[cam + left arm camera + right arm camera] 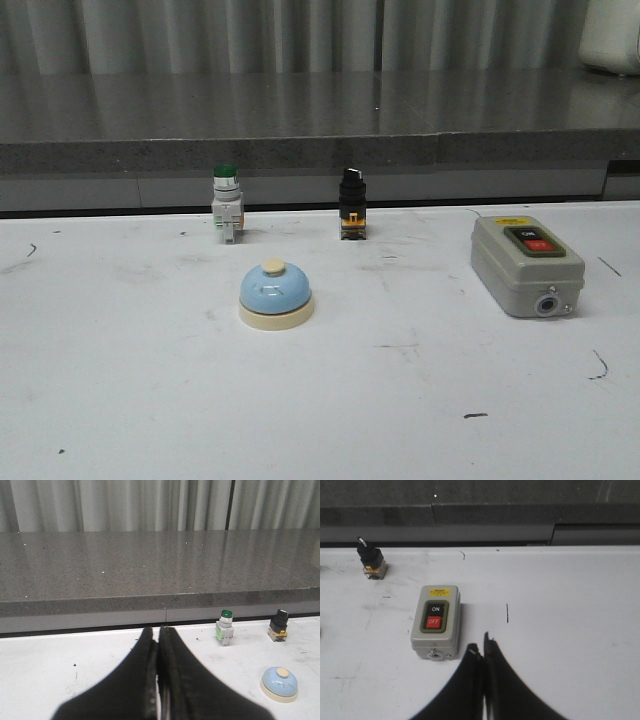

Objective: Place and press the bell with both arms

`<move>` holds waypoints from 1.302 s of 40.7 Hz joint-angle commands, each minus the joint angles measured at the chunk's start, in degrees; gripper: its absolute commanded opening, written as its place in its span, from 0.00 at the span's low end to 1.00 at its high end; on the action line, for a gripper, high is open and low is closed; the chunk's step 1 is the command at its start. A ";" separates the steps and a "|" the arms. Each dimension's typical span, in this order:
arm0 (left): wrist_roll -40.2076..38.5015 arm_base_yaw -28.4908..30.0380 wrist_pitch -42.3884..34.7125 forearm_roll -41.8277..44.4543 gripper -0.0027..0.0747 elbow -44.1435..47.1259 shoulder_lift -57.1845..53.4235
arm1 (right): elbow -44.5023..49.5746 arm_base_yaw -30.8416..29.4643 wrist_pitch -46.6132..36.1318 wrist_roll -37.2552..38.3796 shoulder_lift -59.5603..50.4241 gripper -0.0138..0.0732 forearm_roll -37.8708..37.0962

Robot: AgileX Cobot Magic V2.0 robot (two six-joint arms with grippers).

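The bell (276,295), a light-blue dome on a cream base with a cream button, stands upright on the white table a little left of centre. The left wrist view also catches the bell (279,684), off to one side of my left gripper (158,630) and well apart from it. That gripper's black fingers are pressed together, shut on nothing. My right gripper (482,646) is shut too, empty, held well above the table. Neither arm appears in the front view, and the bell is out of the right wrist view.
A green-capped pushbutton (226,203) and a black selector switch (352,203) stand at the table's back edge. The grey ON/OFF switch box (526,264) lies at the right. Behind the table runs a raised grey stone ledge (320,130) with curtains beyond.
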 commanded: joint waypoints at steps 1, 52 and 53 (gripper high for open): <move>-0.63 0.20 -4.61 -0.22 0.01 -1.36 1.42 | 1.33 -0.32 -4.07 -0.09 -6.57 0.08 -0.60; -0.63 0.20 -7.17 -0.22 0.01 -0.01 0.86 | 3.88 -0.32 -4.04 -0.09 -15.51 0.08 -0.70; -0.63 0.33 -9.18 -0.22 0.01 1.07 0.16 | 3.88 -0.32 -4.04 -0.09 -15.51 0.08 -0.70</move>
